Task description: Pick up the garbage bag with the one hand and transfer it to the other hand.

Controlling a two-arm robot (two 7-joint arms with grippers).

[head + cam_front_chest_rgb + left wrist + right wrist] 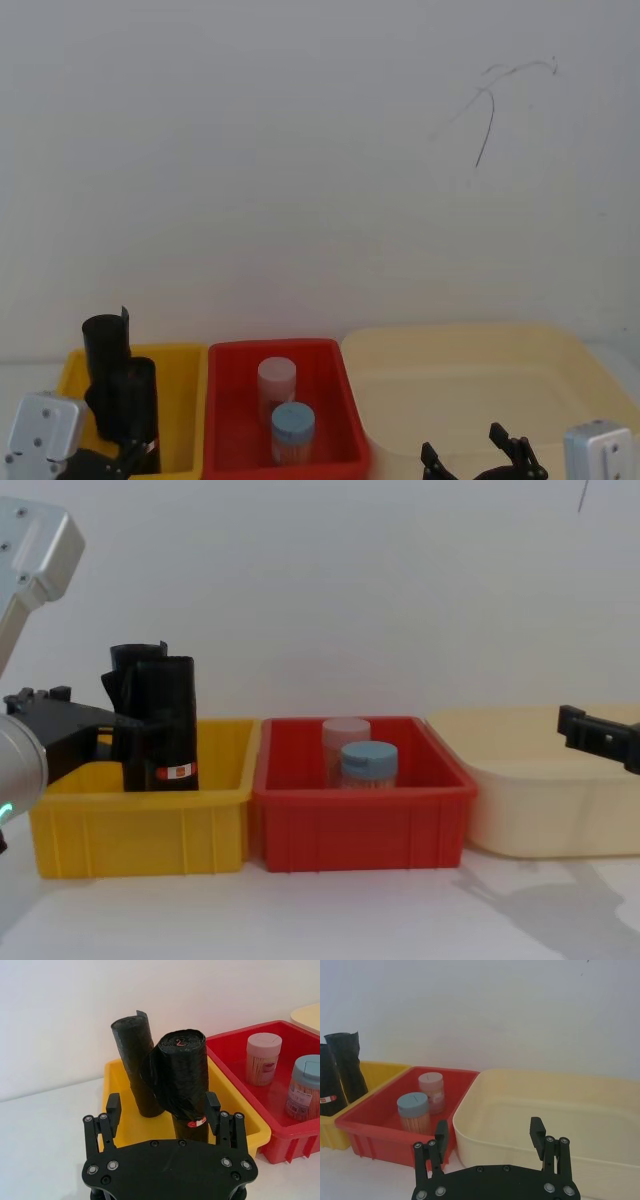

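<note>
The garbage bag (182, 1075) stands upright in the yellow tray (140, 830) at the lower left of the chest view. Its red-and-white label band sits low on the roll, and a taller plain roll (135, 1050) stands just behind it. The left gripper (163, 1107) reaches in from the left edge at roll height with its fingers spread apart, holding nothing. Whether they touch the bag cannot be told. At centre, the red tray (360, 810) holds a pink-lidded jar (431, 1091) and a blue-lidded jar (413, 1110). The right gripper (489, 1132) hangs at the lower right of the head view by the cream tub (560, 1110), fingers apart and empty.
</note>
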